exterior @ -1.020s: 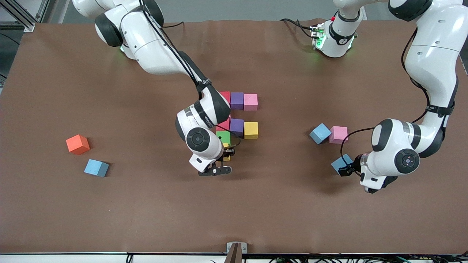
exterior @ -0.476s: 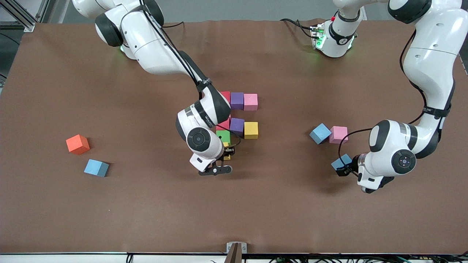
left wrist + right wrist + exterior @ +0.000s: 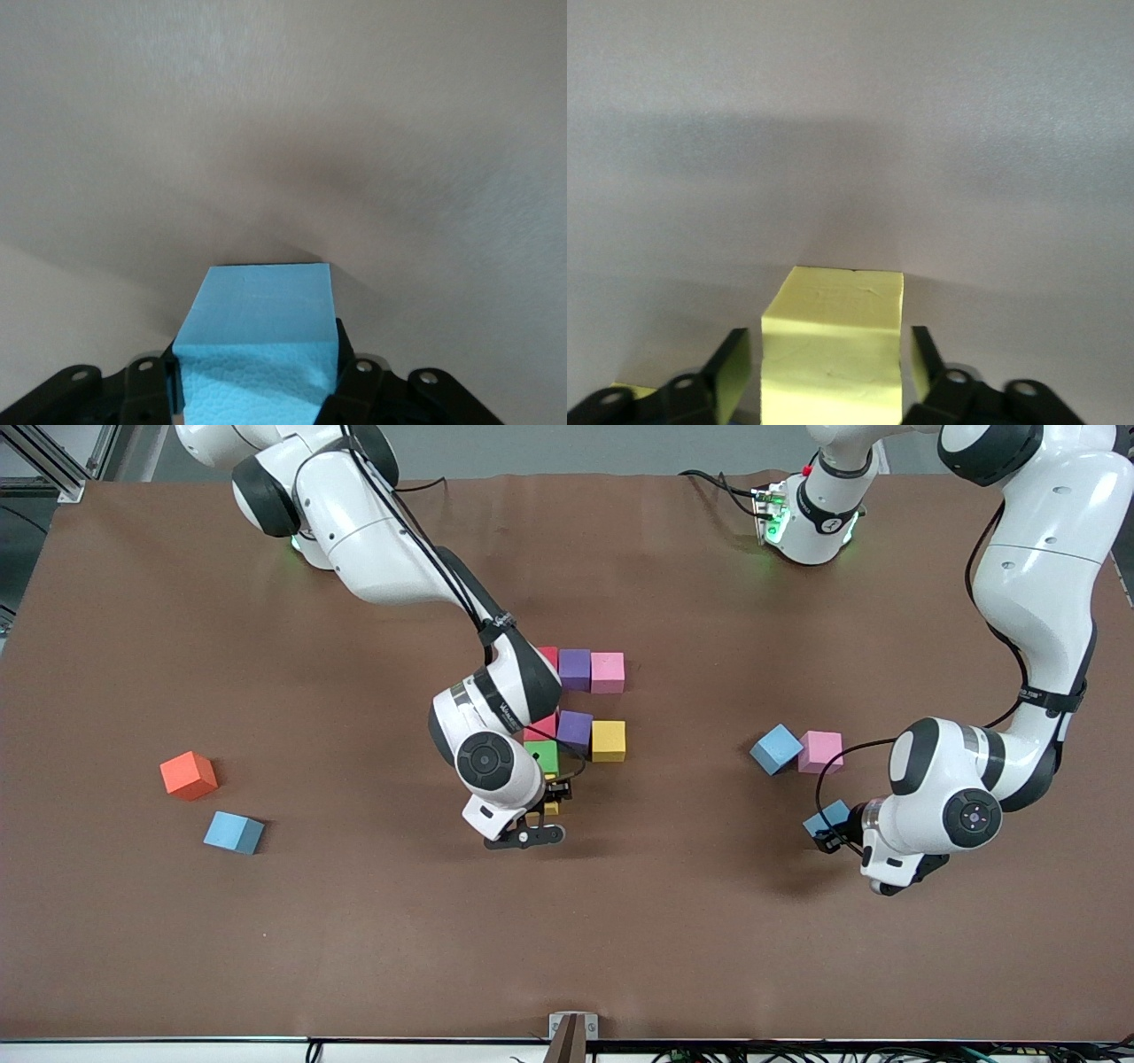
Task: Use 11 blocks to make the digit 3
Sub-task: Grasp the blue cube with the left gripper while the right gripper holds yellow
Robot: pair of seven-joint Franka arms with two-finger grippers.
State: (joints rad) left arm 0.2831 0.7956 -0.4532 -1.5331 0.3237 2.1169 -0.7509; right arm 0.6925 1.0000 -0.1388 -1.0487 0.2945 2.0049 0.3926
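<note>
Two grippers down on the brown table [image 3: 354, 921]: right gripper [image 3: 830, 367] parted with gaps around a yellow block [image 3: 835, 345], just nearer the camera than the green block [image 3: 543, 755]; left gripper [image 3: 257, 381] closing on a light blue block [image 3: 257, 345], near the pink block [image 3: 820, 751].

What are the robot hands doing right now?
Left tool closing on light blue block. Right tool open around yellow block, beside the green one. Nothing in the way.
</note>
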